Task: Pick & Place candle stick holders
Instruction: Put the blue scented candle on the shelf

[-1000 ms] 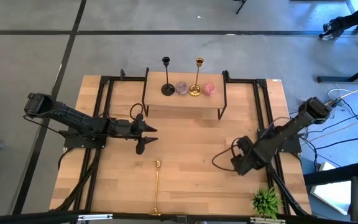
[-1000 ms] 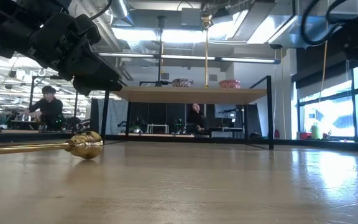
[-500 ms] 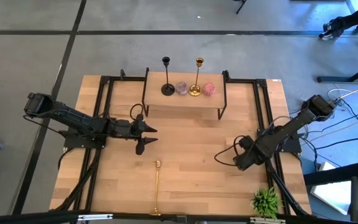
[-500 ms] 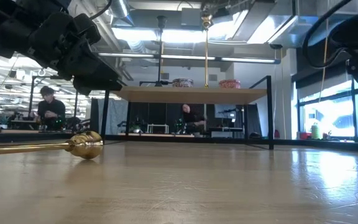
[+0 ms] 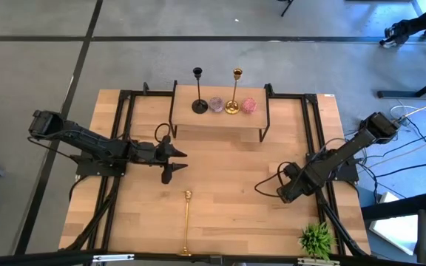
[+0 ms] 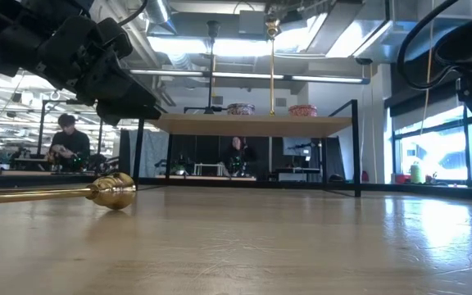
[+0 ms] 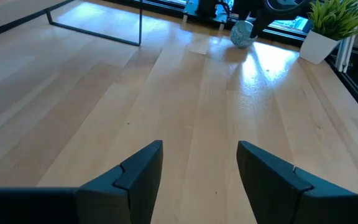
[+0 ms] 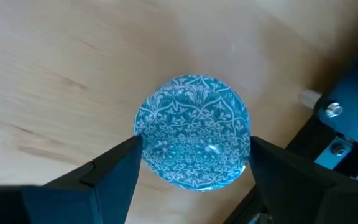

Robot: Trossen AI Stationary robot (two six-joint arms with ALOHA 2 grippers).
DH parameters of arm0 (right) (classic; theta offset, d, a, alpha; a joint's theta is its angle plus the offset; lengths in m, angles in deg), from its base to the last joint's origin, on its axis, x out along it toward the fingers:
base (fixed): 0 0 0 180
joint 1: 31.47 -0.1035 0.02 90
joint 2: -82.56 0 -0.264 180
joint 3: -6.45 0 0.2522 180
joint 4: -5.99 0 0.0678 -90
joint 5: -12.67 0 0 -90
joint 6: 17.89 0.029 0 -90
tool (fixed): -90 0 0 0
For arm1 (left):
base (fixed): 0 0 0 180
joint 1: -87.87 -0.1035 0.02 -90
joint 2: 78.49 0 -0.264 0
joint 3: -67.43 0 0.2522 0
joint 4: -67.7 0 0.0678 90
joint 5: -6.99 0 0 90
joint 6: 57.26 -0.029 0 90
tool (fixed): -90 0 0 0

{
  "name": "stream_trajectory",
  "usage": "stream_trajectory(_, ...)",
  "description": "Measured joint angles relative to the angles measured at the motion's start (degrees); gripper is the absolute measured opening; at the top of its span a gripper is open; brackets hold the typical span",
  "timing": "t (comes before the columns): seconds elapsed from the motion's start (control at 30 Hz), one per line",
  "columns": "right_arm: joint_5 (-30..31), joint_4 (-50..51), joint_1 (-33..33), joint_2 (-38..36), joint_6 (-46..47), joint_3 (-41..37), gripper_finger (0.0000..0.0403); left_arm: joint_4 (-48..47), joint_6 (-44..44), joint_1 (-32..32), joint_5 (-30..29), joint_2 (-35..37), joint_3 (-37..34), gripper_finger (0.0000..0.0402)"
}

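Between the right gripper [image 8: 191, 162] fingers a blue tin [image 8: 192, 132] is showing white floral tracery; the table [image 8: 55, 68] beyond is showing pale wood grain.

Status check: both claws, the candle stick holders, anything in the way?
Left claw open, empty. Right claw around patterned blue tin. Gold metal candle stick holder lying on table; black one, second gold upright on shelf. Path clear.

The table [image 5: 220, 185] is pale wood planks with a soft sheen. The lying holder [image 5: 186, 222] is polished gold metal. The standing black holder [image 5: 198, 92] looks matt. The tin [image 8: 192, 132] is glossy blue, patterned.
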Motion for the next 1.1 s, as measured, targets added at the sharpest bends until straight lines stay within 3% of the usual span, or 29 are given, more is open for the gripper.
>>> stream_trajectory(0.67, 1.4, 0.5, 0.0, 0.1, -5.2, 0.7, 0.0291, 0.0, 0.0, 0.0, 0.0, 0.0, 0.0, 0.0203)
stream_trajectory(1.1, -1.5, -4.1, 0.1, 0.1, -6.6, 0.7, 0.0291, 0.0, 0.1, 0.0, 0.1, 0.0, 0.0, 0.0203)
